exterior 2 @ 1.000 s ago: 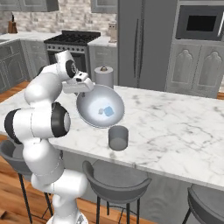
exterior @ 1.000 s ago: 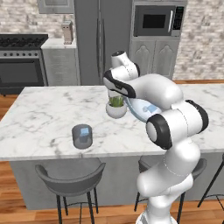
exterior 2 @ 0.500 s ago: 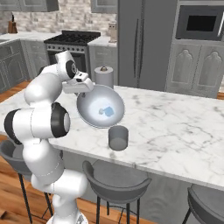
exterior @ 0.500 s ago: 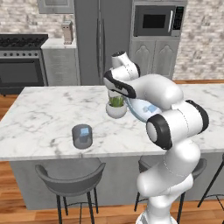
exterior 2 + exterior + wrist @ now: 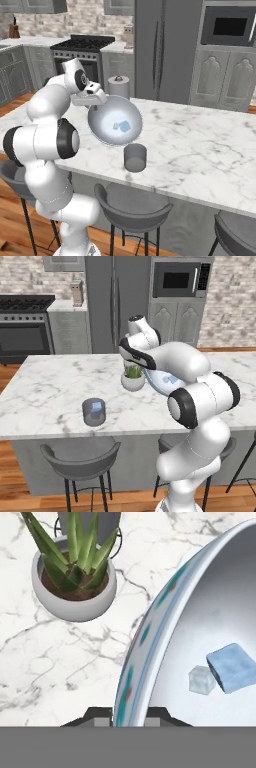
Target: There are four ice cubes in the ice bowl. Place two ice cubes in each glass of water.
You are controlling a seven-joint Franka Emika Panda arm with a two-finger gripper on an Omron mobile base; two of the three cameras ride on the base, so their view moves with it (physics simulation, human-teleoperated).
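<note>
The gripper (image 5: 129, 716) is clamped on the rim of the ice bowl (image 5: 150, 642), one dark fingertip (image 5: 97, 716) on the outer side of the rim and the other on the inner side, with the patterned edge running up between them. From the fingers the bowl's wall curves away up and to the right in the hand view, and its pale inside opens to the right of the inner finger. Two ice cubes (image 5: 231, 667) lie inside the bowl, above and well to the right of the fingers; the larger blue one touches a smaller, paler one on its left. In the right base view the ice bowl (image 5: 115, 121) is tilted, its inside facing the camera, and hangs from the gripper (image 5: 95, 100) at its upper left rim, with the cubes (image 5: 121, 126) near its middle. A glass of water (image 5: 134, 157) stands on the marble counter (image 5: 200, 145) just below the bowl's lower edge. Above and left of the fingers in the hand view sits a white plant pot (image 5: 74, 587), apart from the bowl. A second glass (image 5: 94, 411) stands on the counter away from the gripper, on the pot's far side.
</note>
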